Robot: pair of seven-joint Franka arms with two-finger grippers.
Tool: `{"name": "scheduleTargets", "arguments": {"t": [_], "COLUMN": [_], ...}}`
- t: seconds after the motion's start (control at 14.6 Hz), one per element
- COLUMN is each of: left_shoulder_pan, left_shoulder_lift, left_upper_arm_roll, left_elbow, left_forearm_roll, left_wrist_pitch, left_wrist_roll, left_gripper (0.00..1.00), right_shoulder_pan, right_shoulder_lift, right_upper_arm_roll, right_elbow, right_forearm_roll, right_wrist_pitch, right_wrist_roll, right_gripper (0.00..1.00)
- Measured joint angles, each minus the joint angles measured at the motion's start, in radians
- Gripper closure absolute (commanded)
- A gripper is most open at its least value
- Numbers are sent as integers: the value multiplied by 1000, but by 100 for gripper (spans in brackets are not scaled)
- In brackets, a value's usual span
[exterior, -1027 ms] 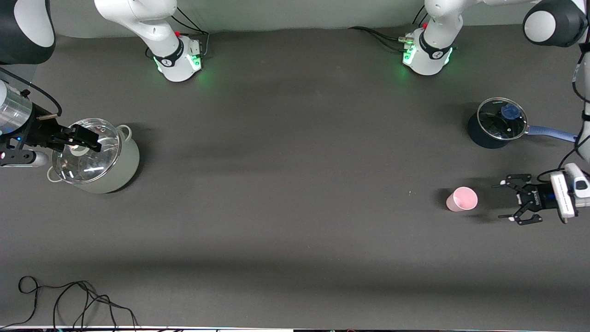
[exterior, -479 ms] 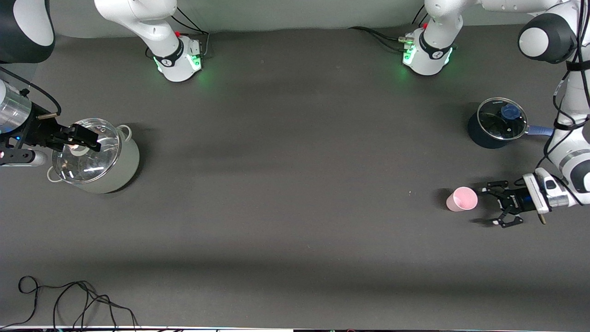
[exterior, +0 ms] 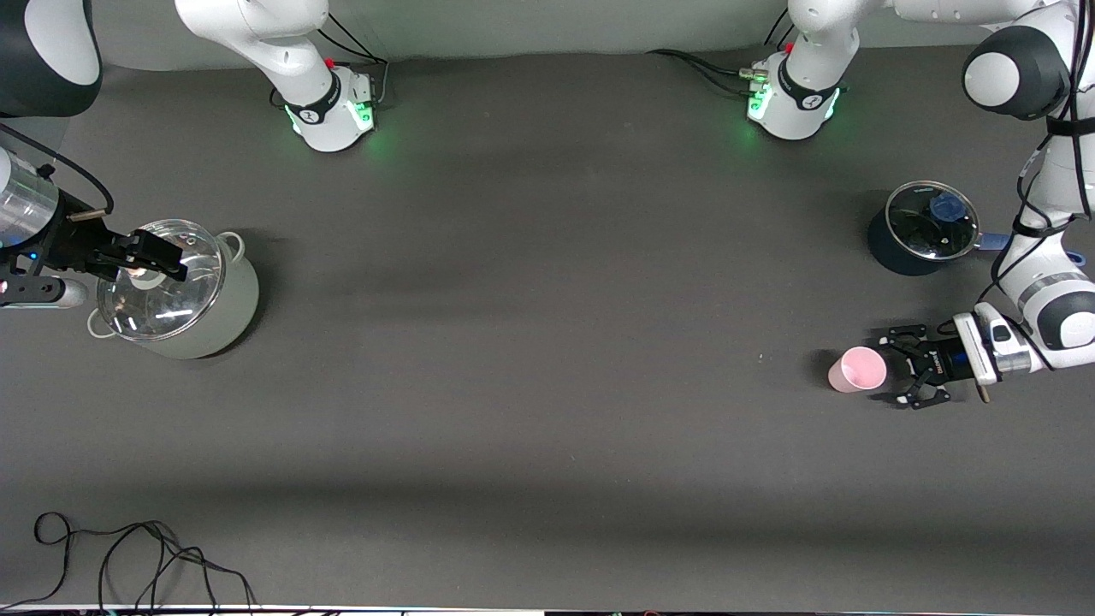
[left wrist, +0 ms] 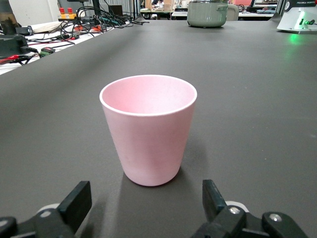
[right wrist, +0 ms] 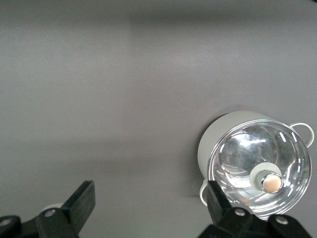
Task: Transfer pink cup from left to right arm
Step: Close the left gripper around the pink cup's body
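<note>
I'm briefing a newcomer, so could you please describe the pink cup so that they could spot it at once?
Start at the left arm's end of the table, where a dark blue saucepan stands. Nearer the front camera than it, the pink cup stands upright just before the open left hand. It is small, pale pink, handleless and lidless.

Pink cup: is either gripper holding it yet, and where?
No. The pink cup stands on the table; the open left gripper is beside it. The open right gripper hangs over the pot.
</note>
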Motion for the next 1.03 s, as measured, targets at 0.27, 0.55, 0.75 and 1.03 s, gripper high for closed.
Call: {"name": "scheduleTargets", "arguments": {"t": [0.27, 0.55, 0.75, 1.03], "left_shoulder_pan": [-7, -39, -64, -76], "left_shoulder_lift": [0, 1, 2, 2], "left_upper_arm_roll": [-3, -7, -10, -17], "left_elbow": [-14, -30, -47, -57], "left_forearm_roll": [-16, -55, -77, -102], "left_wrist_pitch": [0, 12, 33, 40], "left_wrist_roll": [0, 0, 0, 0], "left_gripper": [0, 0, 0, 26], "right_shoulder_pan": [0, 0, 0, 0], "right_shoulder_lift": [-3, -4, -5, -5], "right_upper_arm_roll": [0, 0, 0, 0], "right_elbow": [0, 0, 0, 0], "right_forearm_roll": [0, 0, 0, 0], "right_wrist_pitch": [0, -1, -1, -1], "right_wrist_roll": [0, 0, 0, 0], "right_gripper": [0, 0, 0, 0]}}
